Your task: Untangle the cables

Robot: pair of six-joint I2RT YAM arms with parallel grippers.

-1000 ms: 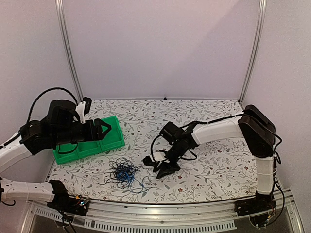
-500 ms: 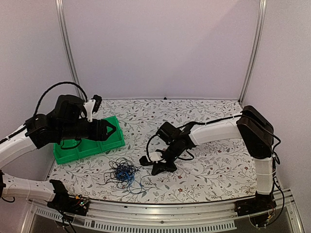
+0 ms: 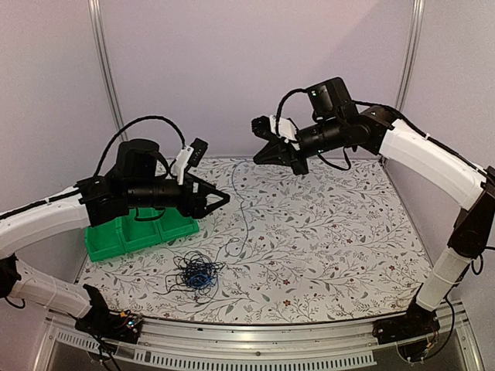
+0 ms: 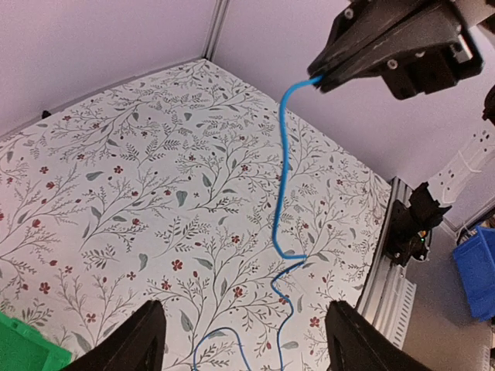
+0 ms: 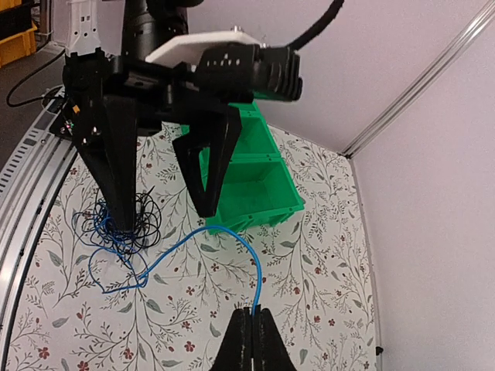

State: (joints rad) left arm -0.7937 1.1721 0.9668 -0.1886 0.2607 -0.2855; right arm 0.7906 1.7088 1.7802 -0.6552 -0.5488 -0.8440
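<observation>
The right pincer (image 5: 249,315) is clamped tight on one end of the blue cable (image 5: 232,236) and holds it high above the back of the bench (image 3: 332,232). From that grip the blue cable hangs in a loose curve down to the bench. It runs on to the tangle of black cables (image 3: 195,274), where its far part is looped in among them. The tangle lies near the front edge of the bench, just in front of the green bin (image 3: 116,239). The left pincer (image 3: 219,199) is spread wide and holds nothing. It hovers above the bench beside the bin, pointing toward the hanging cable. In the left wrist view the blue strand hangs ahead, beyond its fingertips.
</observation>
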